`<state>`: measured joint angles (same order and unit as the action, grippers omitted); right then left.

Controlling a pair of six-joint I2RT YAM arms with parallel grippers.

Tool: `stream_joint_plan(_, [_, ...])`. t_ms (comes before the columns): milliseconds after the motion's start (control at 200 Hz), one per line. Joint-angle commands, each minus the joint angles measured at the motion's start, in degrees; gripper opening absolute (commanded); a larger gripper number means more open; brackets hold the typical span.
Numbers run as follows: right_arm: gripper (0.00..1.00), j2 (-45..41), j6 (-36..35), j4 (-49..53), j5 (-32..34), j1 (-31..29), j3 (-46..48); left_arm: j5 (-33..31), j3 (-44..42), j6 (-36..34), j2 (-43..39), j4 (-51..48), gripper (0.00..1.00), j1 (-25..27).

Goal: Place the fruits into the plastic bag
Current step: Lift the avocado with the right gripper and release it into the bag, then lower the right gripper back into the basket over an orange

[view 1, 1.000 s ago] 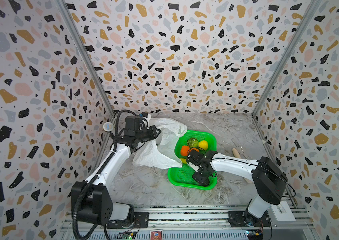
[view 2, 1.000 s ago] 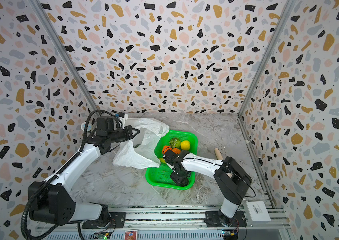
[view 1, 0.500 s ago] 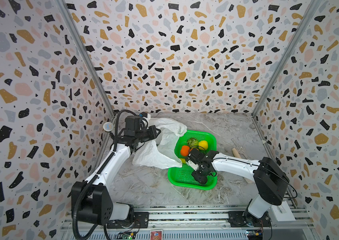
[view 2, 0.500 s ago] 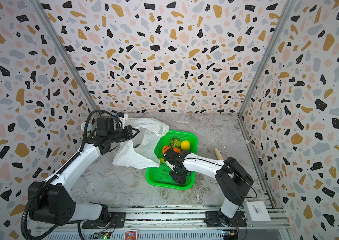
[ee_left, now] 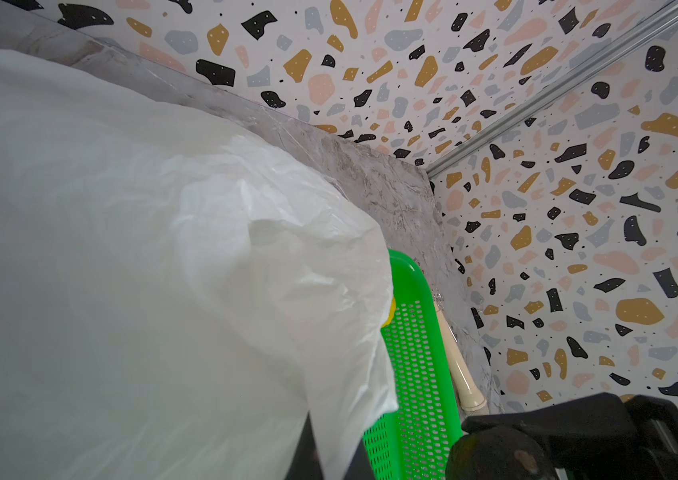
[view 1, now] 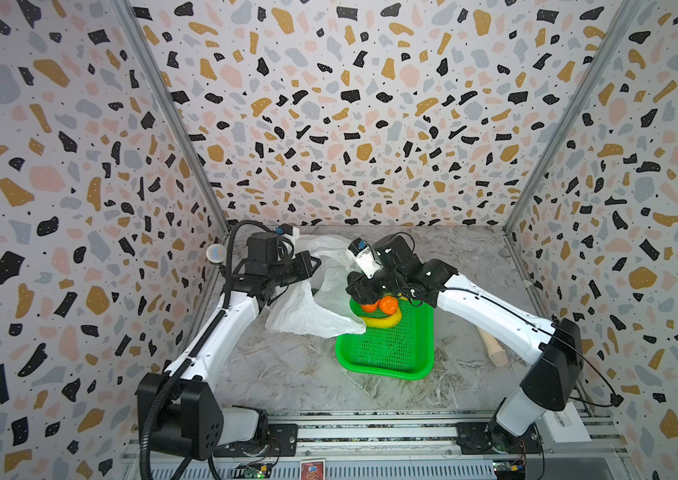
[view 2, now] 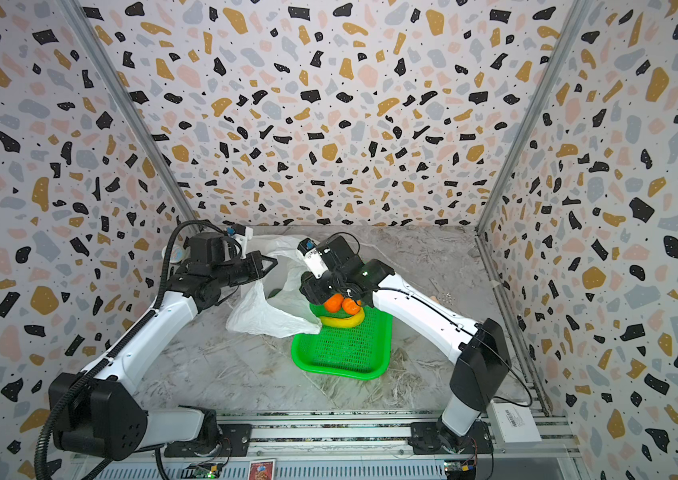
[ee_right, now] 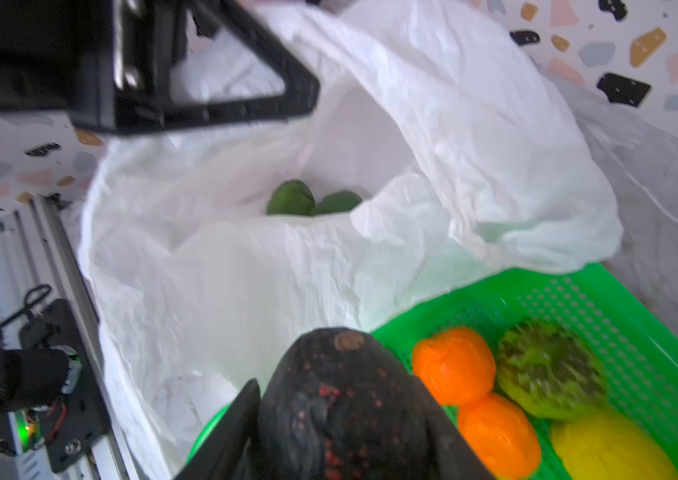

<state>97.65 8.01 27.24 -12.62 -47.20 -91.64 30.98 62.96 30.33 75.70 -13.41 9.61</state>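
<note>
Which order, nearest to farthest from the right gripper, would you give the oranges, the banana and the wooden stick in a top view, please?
1. Oranges, beside the right gripper, in the tray.
2. Banana, just past the oranges.
3. Wooden stick, far right, outside the tray.

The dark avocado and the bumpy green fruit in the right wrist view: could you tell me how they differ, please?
The dark avocado is near-black with reddish specks; the bumpy green fruit is light green. The dark avocado is clamped between the fingers of the right gripper, while the bumpy green fruit lies free in the green tray. Neither is in the plastic bag yet.
</note>
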Motion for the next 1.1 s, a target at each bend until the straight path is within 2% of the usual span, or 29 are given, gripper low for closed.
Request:
stream_joint_plan(0, [0.30, 7.6, 3.4, -4.7, -10.5, 1.1, -5.4, 0.5, -1.0, 2.0, -1.9, 3.2, 0.00, 0.1])
stream_joint_plan(120, [0.32, 16.9, 8.1, -6.1, -18.8, 2.1, -15.7, 0.6, -1.9, 4.1, -2.9, 5.5, 0.00, 0.1])
stream_joint_plan(165, [0.36, 19.6, 10.6, -8.0, -21.6, 2.4, -18.8, 0.9, -2.3, 5.0, -3.1, 6.5, 0.00, 0.1])
stream_joint_plan(255, [0.58, 23.4, 15.2, -12.0, -28.2, 2.7, -23.7, 1.8, -2.5, 5.8, -3.2, 7.2, 0.00, 0.1])
stream_joint_plan(320, [0.74, 24.3, 18.1, -14.7, -30.1, 2.7, -24.2, 1.8, -2.7, 6.0, -3.3, 7.3, 0.00, 0.1])
stream_joint_plan(380, [0.81, 23.5, 18.8, -16.3, -30.2, 2.8, -22.6, 1.7, -2.8, 5.9, -3.4, 7.4, 0.00, 0.1])
stream_joint_plan(646, [0.83, 11.6, 11.7, -12.2, -17.1, 3.5, -10.7, 1.6, -3.1, 5.9, -3.4, 7.4, 0.00, 0.1])
stream_joint_plan(781, [0.82, -2.9, 8.8, -16.3, -7.8, 4.3, 4.2, 1.4, -3.3, 5.0, -3.2, 7.0, 0.00, 0.1])
stream_joint_plan(916, [0.81, -14.5, 10.7, -18.3, 0.0, 7.2, 18.5, 0.9, -3.5, 4.1, -2.9, 6.5, 0.00, 0.2])
stream_joint_plan(991, [0.80, -16.5, 12.1, -17.5, 1.8, 9.0, 23.4, 1.0, -3.6, 4.1, -2.5, 6.7, 0.00, 0.3])
stream_joint_plan(1096, [0.79, -15.5, 13.2, -14.4, 5.8, 10.4, 25.5, 1.0, -3.4, 4.1, -2.2, 6.6, 0.00, 0.4])
